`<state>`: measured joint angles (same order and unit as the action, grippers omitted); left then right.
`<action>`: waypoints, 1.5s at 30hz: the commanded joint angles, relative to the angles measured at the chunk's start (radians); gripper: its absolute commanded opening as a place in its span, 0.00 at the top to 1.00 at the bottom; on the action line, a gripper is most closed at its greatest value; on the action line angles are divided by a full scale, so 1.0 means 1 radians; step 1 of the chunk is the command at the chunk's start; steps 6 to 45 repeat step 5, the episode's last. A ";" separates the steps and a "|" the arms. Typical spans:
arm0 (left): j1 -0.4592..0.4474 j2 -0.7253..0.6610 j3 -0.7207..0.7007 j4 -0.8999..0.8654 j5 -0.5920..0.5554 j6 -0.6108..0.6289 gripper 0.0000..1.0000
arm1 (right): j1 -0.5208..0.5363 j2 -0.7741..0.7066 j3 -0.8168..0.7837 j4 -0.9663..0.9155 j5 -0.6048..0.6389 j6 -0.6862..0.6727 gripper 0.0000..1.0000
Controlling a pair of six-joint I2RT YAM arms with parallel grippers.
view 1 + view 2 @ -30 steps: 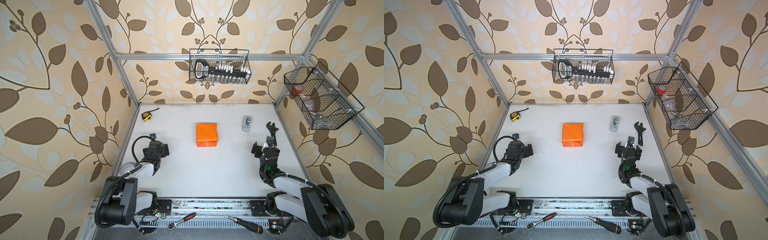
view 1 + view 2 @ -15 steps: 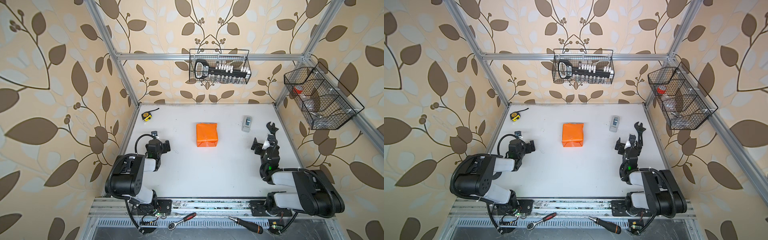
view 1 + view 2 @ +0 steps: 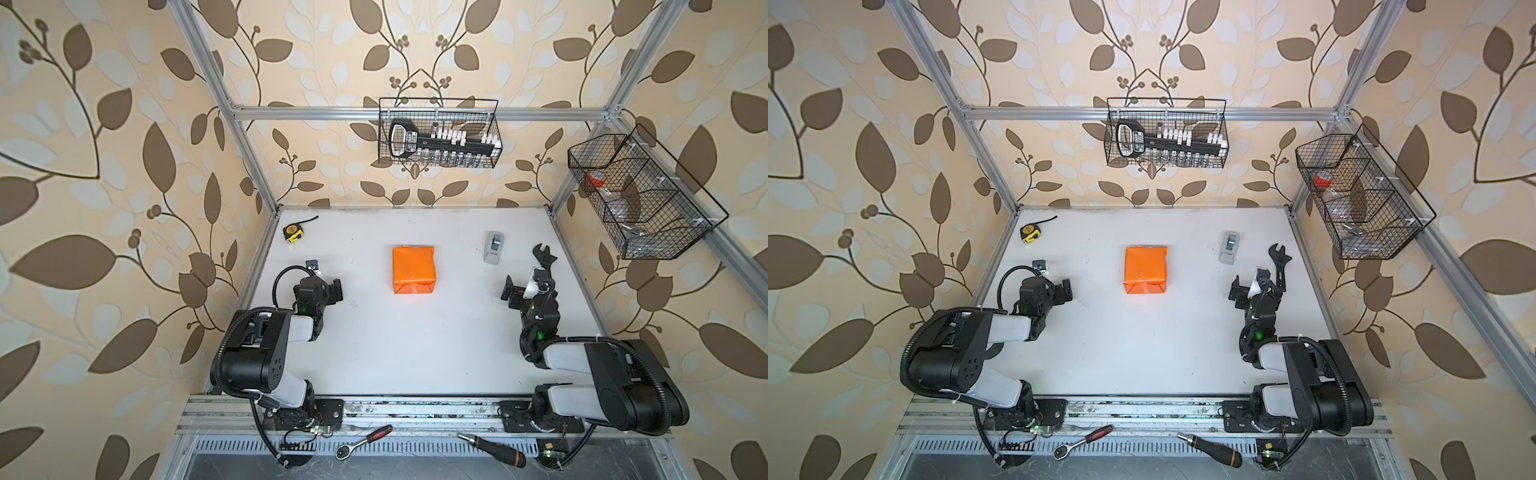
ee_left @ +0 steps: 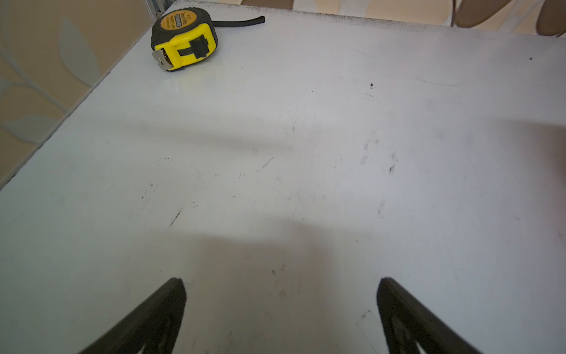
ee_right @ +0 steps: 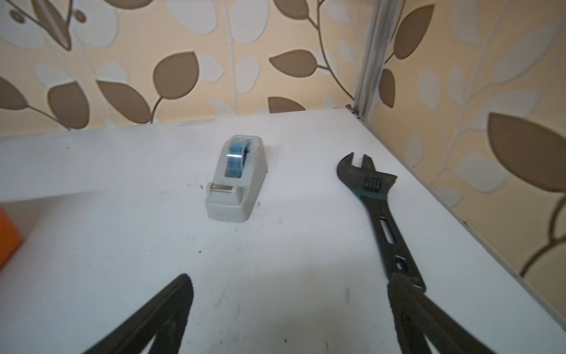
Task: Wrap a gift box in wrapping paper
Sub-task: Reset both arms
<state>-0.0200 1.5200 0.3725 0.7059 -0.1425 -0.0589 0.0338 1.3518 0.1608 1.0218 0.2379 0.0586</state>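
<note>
There's the orange wrapping paper point(image 3: 414, 269), folded snug around the gift box hidden inside, lying between the arms and well apart from both. The left gripper point(image 4: 281, 280) gapes empty. So does the right gripper point(image 5: 290, 276), tape dispenser point(image 5: 234, 179) just ahead. Hands off: looks finished, I'd say.

The left arm point(image 3: 249, 357) and right arm point(image 3: 615, 374) share glossy black joint housings, white link shells, black corrugated cable conduits point(image 3: 214, 368) looping outside them, a small green light point(image 3: 539, 334) near each wrist, and matte black wedge-shaped gripper fingers point(image 4: 153, 318).

Table point(image 3: 415, 340) — orange parcel point(image 3: 414, 269), dispenser point(image 3: 493, 247), wrench point(image 3: 545, 258), tape measure point(image 3: 292, 232)
</note>
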 commanded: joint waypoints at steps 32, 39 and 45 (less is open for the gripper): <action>-0.008 0.003 0.040 0.004 -0.033 0.011 0.01 | -0.010 -0.006 0.010 0.013 -0.166 -0.065 0.00; -0.008 0.003 0.040 0.004 -0.033 0.011 0.01 | -0.010 -0.006 0.010 0.013 -0.166 -0.065 0.00; -0.008 0.003 0.040 0.004 -0.033 0.011 0.01 | -0.010 -0.006 0.010 0.013 -0.166 -0.065 0.00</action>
